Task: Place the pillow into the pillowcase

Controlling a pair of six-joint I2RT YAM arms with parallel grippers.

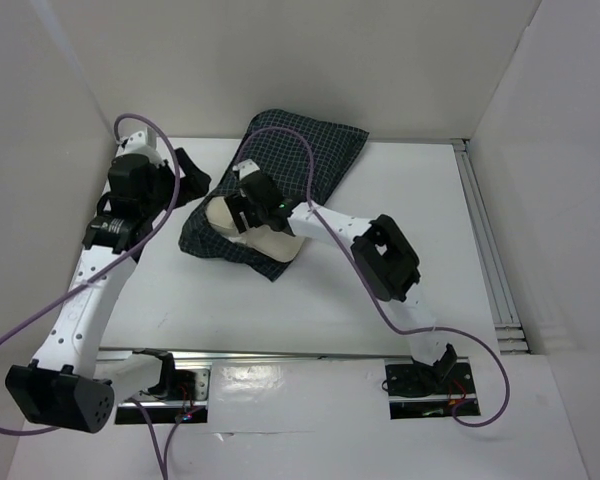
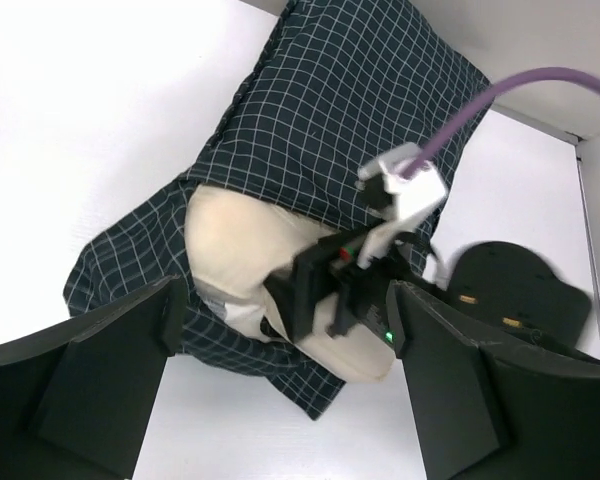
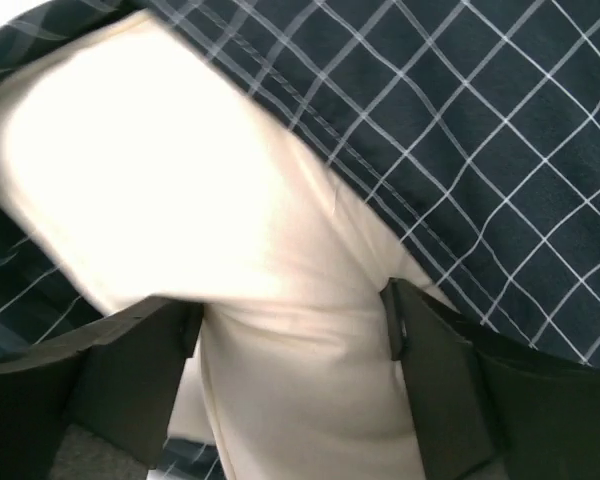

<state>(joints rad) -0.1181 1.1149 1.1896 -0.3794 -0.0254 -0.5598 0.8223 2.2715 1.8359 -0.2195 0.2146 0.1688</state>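
The white table (image 1: pixel 310 310) carries the checked pillowcase (image 1: pixel 310 150), with the pillow (image 1: pixel 265 240) apparently half inside.

White arms w/ black joints, black claws, purple cables (image 1: pixel 325 215).

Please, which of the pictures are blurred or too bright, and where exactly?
Right wrist: the pillow is overexposed, glaring white, and the close pillowcase looks soft. Left wrist: the right arm is blurred. Top external: evenly lit and sharp.

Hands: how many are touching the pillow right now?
1. The right hand touches the pillow at the open end of the pillowcase. The left hand hovers open above, off the cloth.
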